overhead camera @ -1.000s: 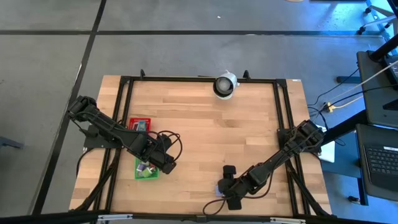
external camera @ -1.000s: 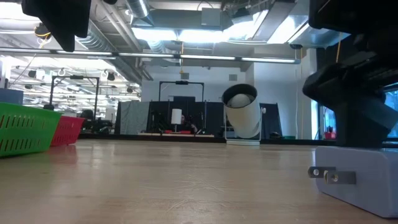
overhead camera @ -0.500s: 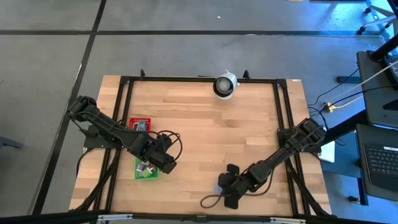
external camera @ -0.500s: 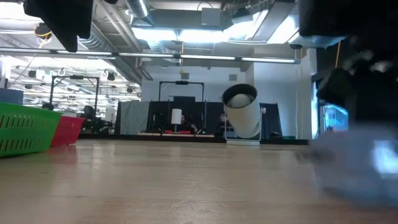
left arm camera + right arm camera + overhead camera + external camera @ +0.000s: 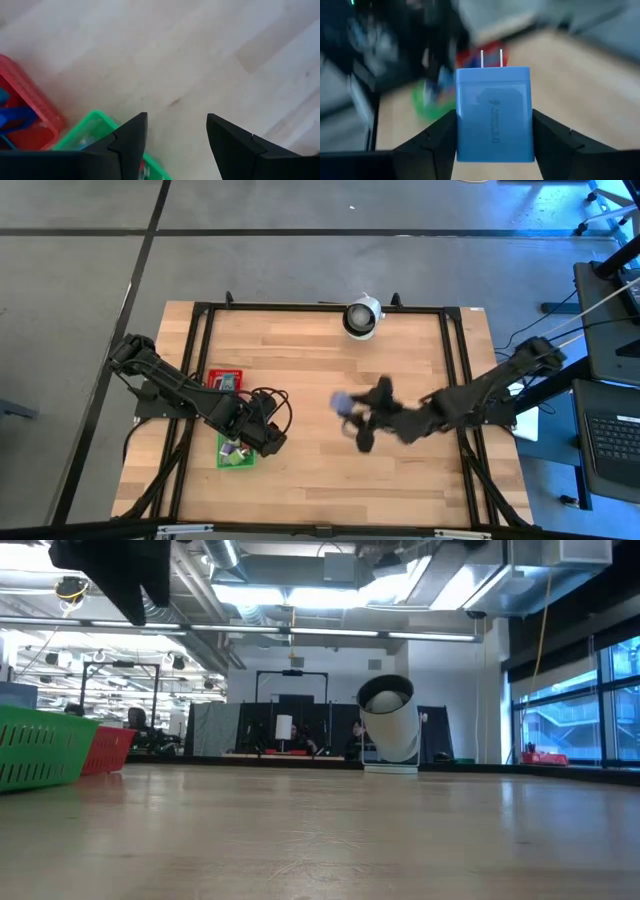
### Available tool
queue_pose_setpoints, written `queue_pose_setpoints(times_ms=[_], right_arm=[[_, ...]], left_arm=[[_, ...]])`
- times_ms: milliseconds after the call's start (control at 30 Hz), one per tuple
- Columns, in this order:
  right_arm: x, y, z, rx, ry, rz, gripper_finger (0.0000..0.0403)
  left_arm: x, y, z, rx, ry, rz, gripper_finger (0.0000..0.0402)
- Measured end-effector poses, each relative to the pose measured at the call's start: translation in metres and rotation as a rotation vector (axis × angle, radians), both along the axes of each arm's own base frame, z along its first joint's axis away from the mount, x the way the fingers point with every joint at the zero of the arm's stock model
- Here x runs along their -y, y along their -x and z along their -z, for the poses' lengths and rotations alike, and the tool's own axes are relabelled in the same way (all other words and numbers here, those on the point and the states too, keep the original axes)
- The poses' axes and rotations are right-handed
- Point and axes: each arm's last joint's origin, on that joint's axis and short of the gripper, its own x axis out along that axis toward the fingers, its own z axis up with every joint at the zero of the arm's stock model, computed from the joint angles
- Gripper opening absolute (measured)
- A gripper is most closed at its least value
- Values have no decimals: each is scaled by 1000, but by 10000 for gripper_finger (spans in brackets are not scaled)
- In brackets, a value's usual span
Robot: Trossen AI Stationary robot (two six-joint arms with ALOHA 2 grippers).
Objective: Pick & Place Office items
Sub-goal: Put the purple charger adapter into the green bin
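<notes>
Pinching a blue charger (image 5: 494, 114), right gripper (image 5: 490, 135) jaws sit part-open.

Right tool (image 5: 352, 412) now up off the bench near its front edge and swung toward the middle. Clamped on the blue charger (image 5: 493, 114), lifted clear. Gone from the low view, charger included.

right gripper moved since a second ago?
Yes. The right gripper, shut on the blue charger, moved from the table's near edge toward the white camera.
</notes>
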Motion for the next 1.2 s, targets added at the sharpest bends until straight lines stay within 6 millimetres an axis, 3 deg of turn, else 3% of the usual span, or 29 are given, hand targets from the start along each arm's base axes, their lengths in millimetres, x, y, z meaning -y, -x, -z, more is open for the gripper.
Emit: queue_pose_setpoints(times_ms=[200,400,600,800,1200], right_arm=[[24,11,-55,248,143,83,207],[36,12,-76,313,340,86,209],[47,10,-74,178,577,124,211],[56,11,-58,-61,752,169,212],[80,2,-29,-209,600,46,212]], left_arm=[[-3,-5,-3,121,-118,-66,201],[-3,-18,-10,316,-251,-83,199],[-13,-32,-24,448,-366,-73,199],[-44,-38,-43,521,-275,-115,221],[-97,-69,-66,744,-133,-17,297]])
